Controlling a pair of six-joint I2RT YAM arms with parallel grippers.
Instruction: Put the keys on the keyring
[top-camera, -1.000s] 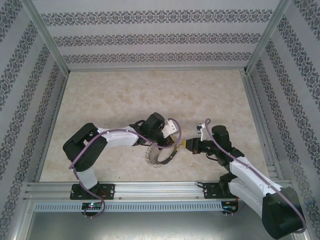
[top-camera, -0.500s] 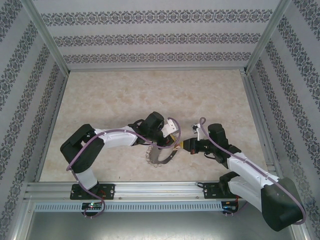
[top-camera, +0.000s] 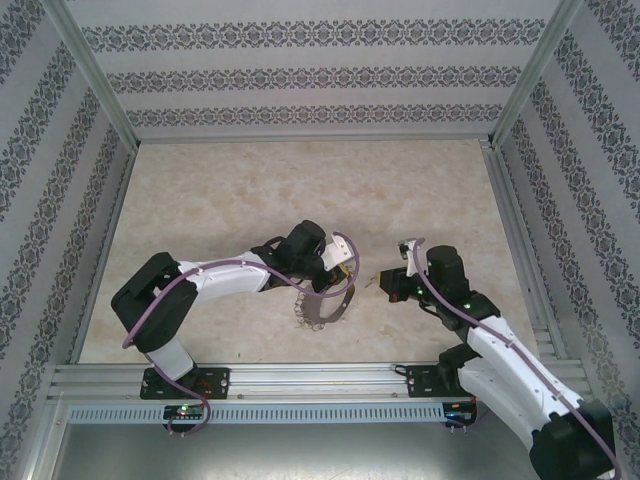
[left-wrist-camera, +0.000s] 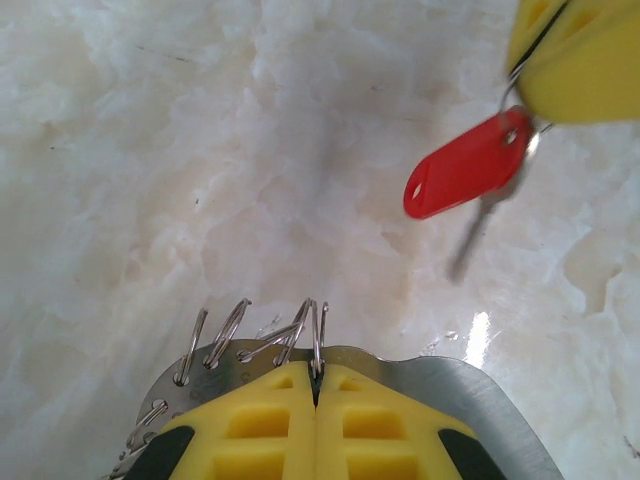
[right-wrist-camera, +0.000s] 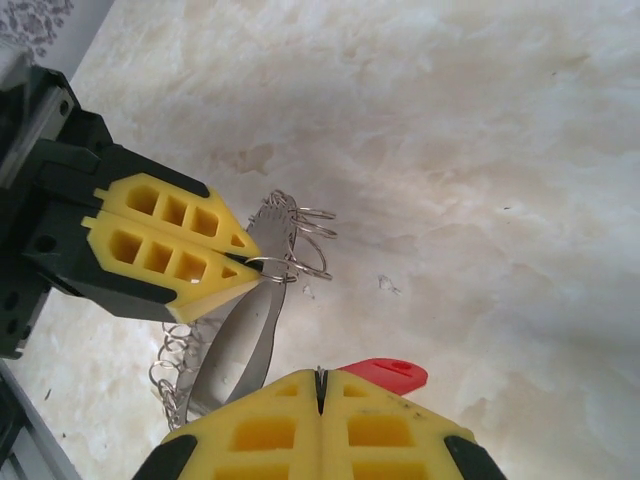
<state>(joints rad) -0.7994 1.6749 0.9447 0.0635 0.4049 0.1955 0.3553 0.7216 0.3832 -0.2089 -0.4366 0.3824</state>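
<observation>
Left gripper (left-wrist-camera: 316, 378): fingers fully closed, pinching one wire loop at rim of keyring (left-wrist-camera: 470, 385); hoop hangs under fingertips above marbled table (top-camera: 250, 200), front centre

Right gripper (right-wrist-camera: 320, 375): fingers pressed together, clamping key (left-wrist-camera: 465, 165) by its small wire ring; red head and silver blade dangle free

Key near keyring, apart from it, threaded on no loop

Pale marbled tabletop (top-camera: 250, 190) inside aluminium frame (top-camera: 300, 375).
</observation>
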